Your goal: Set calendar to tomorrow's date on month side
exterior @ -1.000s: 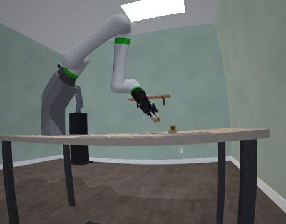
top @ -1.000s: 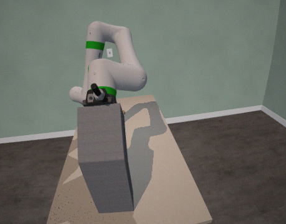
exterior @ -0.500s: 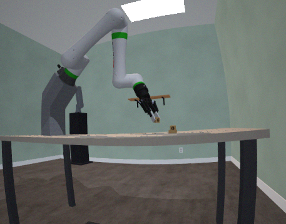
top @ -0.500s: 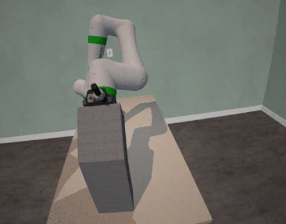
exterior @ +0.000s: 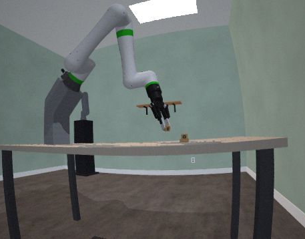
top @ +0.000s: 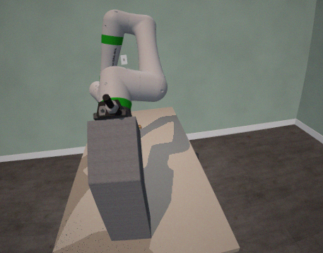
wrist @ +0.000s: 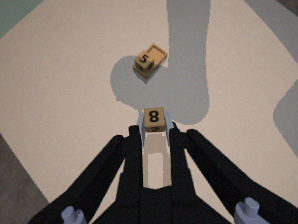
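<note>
At the centre of the wrist view, the gripper [exterior: 165, 126] [wrist: 154, 119] grips a wooden cube marked 8 [exterior: 167, 128] [wrist: 154, 118] above the table [top: 201, 198] [exterior: 227, 144] [wrist: 60, 95] — the wooden tray [exterior: 184, 140] [wrist: 159, 50], upper centre, holds another cube, 5 upward [exterior: 184, 136] [wrist: 144, 60].

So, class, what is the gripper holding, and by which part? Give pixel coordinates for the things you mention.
The gripper [exterior: 165, 128] [wrist: 154, 119] holds a numbered cube [exterior: 167, 128] [wrist: 154, 117] by two opposite sides, its 8 face left uncovered between the fingertips.

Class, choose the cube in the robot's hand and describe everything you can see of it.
The held cube is small, tan-brown and wood-like, with dark edges. One face bears a black 8; part of another dark mark shows on the face below it. It hangs above the table, pinched between the hand's two fingers, outside the tray.
</note>
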`<state>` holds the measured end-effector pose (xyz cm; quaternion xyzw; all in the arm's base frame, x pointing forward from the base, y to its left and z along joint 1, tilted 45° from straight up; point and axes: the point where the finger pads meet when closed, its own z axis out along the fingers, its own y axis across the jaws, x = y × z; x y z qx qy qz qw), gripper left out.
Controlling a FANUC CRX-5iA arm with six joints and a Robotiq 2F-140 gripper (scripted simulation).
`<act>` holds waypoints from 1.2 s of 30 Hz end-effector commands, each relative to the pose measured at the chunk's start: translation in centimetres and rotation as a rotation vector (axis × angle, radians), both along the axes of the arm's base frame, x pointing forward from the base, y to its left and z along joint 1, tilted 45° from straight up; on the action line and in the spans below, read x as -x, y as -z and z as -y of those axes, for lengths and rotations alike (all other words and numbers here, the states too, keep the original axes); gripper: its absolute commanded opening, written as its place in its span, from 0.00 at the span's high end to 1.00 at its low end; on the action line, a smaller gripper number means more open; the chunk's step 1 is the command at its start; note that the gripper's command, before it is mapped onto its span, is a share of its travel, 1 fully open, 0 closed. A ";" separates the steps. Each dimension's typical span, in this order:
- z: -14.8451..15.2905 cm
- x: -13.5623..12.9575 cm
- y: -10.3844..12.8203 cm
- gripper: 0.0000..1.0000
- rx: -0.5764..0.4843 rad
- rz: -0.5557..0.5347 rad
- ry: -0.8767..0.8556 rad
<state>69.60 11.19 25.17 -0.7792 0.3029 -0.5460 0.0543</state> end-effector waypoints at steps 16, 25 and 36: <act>0.0 -0.3 -1.0 0.75 -0.079 -0.143 -0.085; 1.6 -1.0 -2.0 0.75 -0.092 -0.188 -0.079; 1.1 -0.7 -1.5 0.75 -0.160 -0.317 -0.156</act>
